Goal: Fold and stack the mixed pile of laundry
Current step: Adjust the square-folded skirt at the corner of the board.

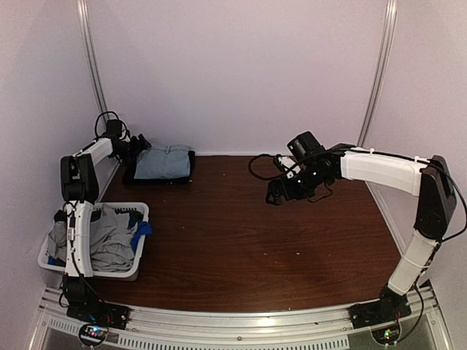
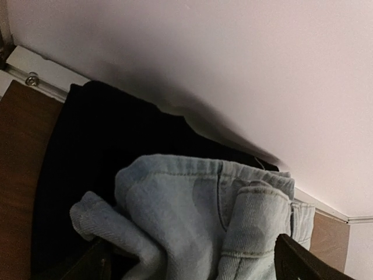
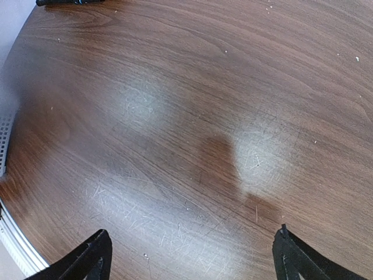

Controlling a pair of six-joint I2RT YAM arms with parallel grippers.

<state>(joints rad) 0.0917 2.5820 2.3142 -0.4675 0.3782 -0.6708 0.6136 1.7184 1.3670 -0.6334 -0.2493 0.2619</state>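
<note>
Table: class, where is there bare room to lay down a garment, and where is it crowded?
The table is bare across its middle and near right, from the basket on the left to the right edge; the right gripper hangs over the far part. Crowded: the far left corner, denim piece on black garment, left gripper at its edge.

Brown table (image 1: 255,233) carries black garment (image 1: 157,181) (far left), white basket (image 1: 117,273).
</note>
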